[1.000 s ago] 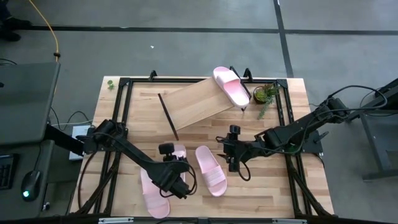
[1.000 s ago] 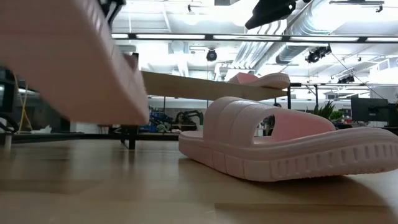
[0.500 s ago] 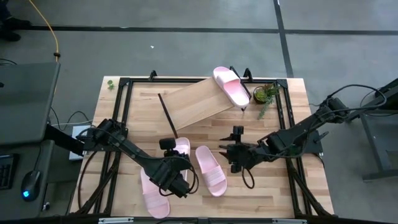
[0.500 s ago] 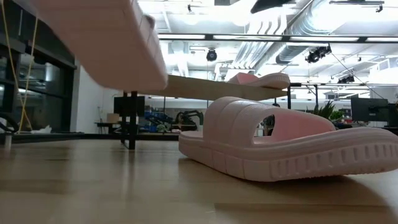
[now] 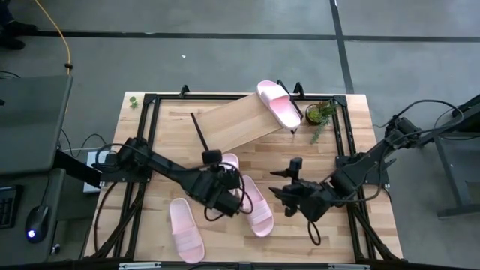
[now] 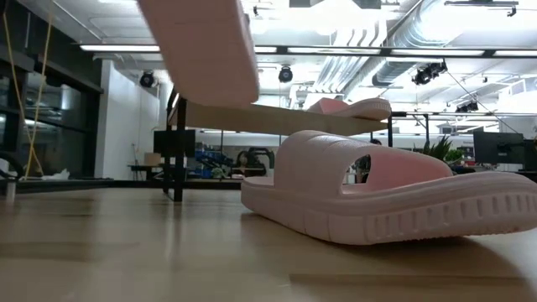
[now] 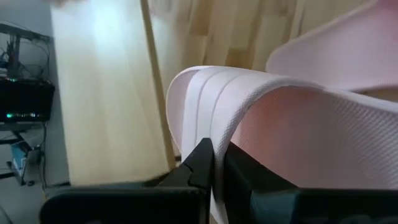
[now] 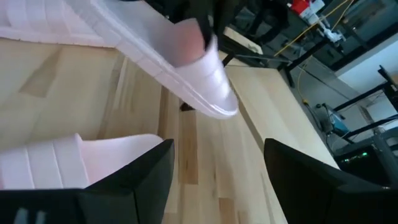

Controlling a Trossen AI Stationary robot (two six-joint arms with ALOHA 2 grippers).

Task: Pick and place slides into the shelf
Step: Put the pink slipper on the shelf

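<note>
High view: the left gripper [image 5: 223, 196] is near the middle of the table [image 5: 360, 150], clamped on the strap of a slide [image 5: 229, 166] that it holds above the wood. A second slide [image 5: 255, 206] lies just beside it toward the right arm, and a third slide [image 5: 185, 240] lies near the table's front edge on the left. The fourth slide [image 5: 278, 103] rests on the far right end of the shelf [image 5: 232, 124], which sits askew at the back of the table. A small plant [image 5: 320, 114] stands beside that end of the shelf. The right gripper [image 5: 289, 196] is well above the table just right of the second slide, fingers spread wide, holding nothing.

Low view: the lifted slide [image 6: 210, 50] hangs tilted in the air at upper left. The second slide [image 6: 377, 197] lies flat on the table in the foreground. Behind them the shelf [image 6: 252, 116] stands on black legs with the fourth slide [image 6: 357, 107] on top.

Left wrist view: the left gripper's fingers [image 7: 202, 165] pinch the ribbed strap of the held slide [image 7: 249, 118], with the shelf board [image 7: 106, 93] beyond.

Right wrist view: the right gripper's fingers [image 8: 149, 177] stand well apart over the table, the second slide [image 8: 74, 162] to the left of them and the raised slide [image 8: 180, 62] farther off.
</note>
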